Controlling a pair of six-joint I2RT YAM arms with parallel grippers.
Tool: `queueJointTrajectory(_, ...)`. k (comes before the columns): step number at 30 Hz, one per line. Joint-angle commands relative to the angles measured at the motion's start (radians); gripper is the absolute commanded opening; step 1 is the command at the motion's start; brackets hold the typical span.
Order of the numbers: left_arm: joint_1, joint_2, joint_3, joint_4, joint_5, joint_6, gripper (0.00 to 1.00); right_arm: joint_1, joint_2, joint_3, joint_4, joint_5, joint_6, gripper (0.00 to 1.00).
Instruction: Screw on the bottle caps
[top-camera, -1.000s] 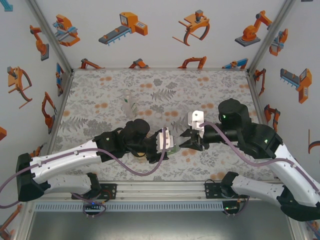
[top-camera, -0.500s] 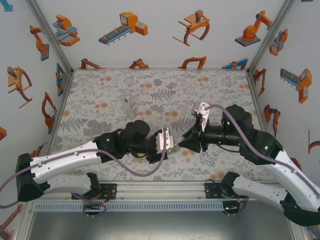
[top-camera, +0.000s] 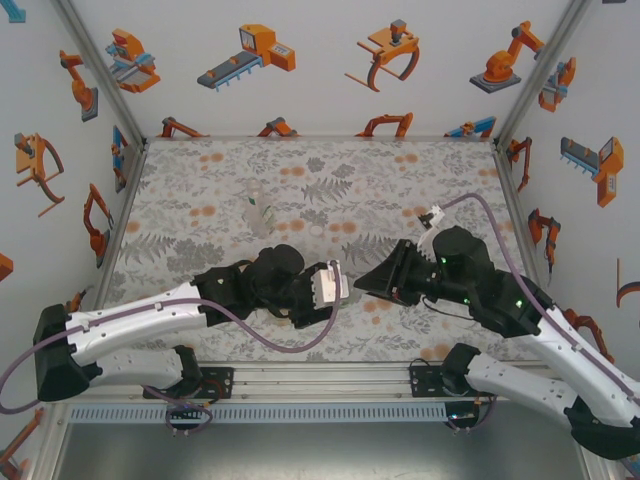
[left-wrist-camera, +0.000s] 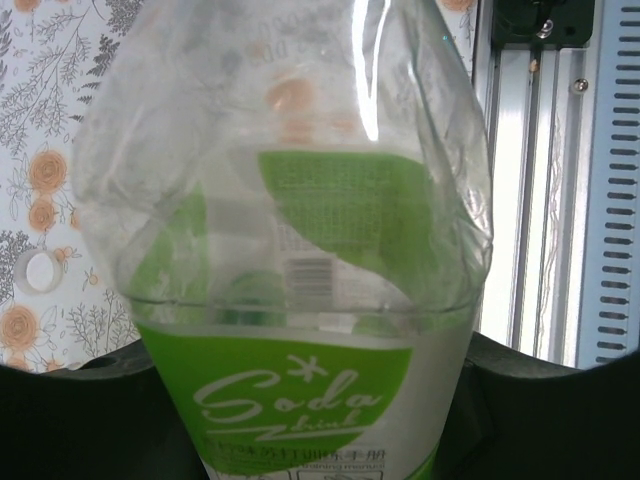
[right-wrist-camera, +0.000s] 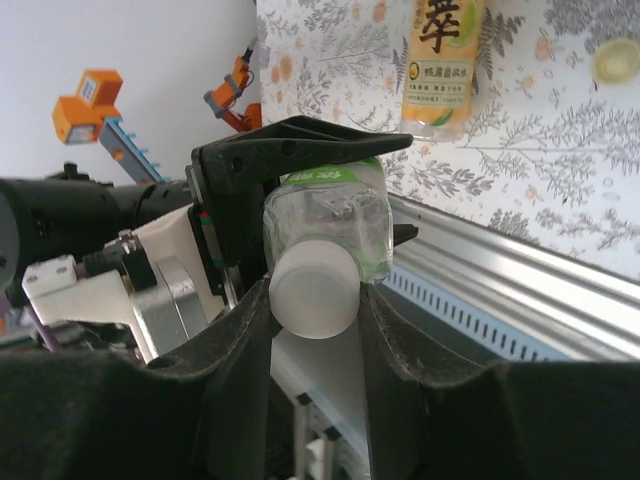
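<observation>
Left hand (top-camera: 337, 285): clamped on the green-labelled bottle (left-wrist-camera: 300, 300), one dark finger on each side of its body.
Green-labelled bottle: held off the tabletop (top-camera: 200, 170) near the middle, towards the near edge, its neck pointing right at the other hand.
Right hand (top-camera: 362, 287): met the left hand at the middle, with its fingers (right-wrist-camera: 245, 350) closed on the white cap (right-wrist-camera: 313, 295).
White cap: sat on the mouth of the green-labelled bottle; how far it was screwed down, I cannot tell.
Amber bottle (right-wrist-camera: 437, 60): rested on the tabletop with its yellow label and dark characters facing up, apart from both hands.
Yellow cap (right-wrist-camera: 615, 60): lay flat on the tabletop near the amber bottle, not touching it.
Clear bottle (top-camera: 257, 212): stood upright, left of centre and farther back than the left arm, untouched.
Small pale cap (left-wrist-camera: 38, 270): lay on the tabletop beside the held bottle, its colour unclear.
</observation>
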Motion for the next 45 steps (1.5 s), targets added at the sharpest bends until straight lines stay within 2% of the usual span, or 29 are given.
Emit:
queueJointTrajectory(1, 0.002, -0.002, 0.045, 0.151, -0.028, -0.003, 0.00, 0.005, 0.022, 0.033, -0.144, 0.013, 0.135, 0.00)
queueJointTrajectory(5, 0.002, 0.001, 0.045, 0.156, 0.001, 0.006, 0.00, 0.005, 0.031, 0.052, -0.126, 0.008, 0.082, 0.00)
queueJointTrajectory(6, 0.002, 0.001, 0.045, 0.155, 0.011, 0.008, 0.00, 0.005, 0.027, 0.060, -0.120, 0.018, 0.058, 0.05)
queueJointTrajectory(11, 0.002, 0.002, 0.051, 0.135, 0.037, 0.005, 0.00, 0.004, -0.022, 0.138, -0.093, 0.136, -0.147, 0.41)
queueJointTrajectory(14, 0.002, 0.002, 0.051, 0.126, 0.046, 0.000, 0.00, 0.005, -0.036, 0.186, -0.030, 0.093, -0.346, 0.54)
queueJointTrajectory(16, 0.002, -0.002, 0.053, 0.121, 0.053, 0.000, 0.00, 0.005, -0.033, 0.231, -0.054, 0.083, -0.474, 0.57)
queueJointTrajectory(20, 0.002, -0.012, 0.061, 0.103, 0.084, 0.007, 0.00, 0.005, -0.028, 0.284, -0.094, 0.042, -0.718, 0.58)
queueJointTrajectory(28, 0.002, -0.018, 0.072, 0.071, 0.145, 0.008, 0.00, 0.005, -0.022, 0.309, -0.131, -0.258, -1.344, 0.63)
queueJointTrajectory(32, 0.002, -0.020, 0.073, 0.068, 0.159, -0.001, 0.00, 0.004, 0.022, 0.336, -0.171, -0.371, -1.584, 0.63)
queueJointTrajectory(40, 0.001, -0.026, 0.084, 0.045, 0.171, -0.006, 0.00, 0.005, 0.115, 0.377, -0.184, -0.413, -1.727, 0.61)
queueJointTrajectory(45, 0.000, -0.039, 0.079, 0.041, 0.172, -0.012, 0.00, 0.005, 0.127, 0.365, -0.169, -0.431, -1.742, 0.53)
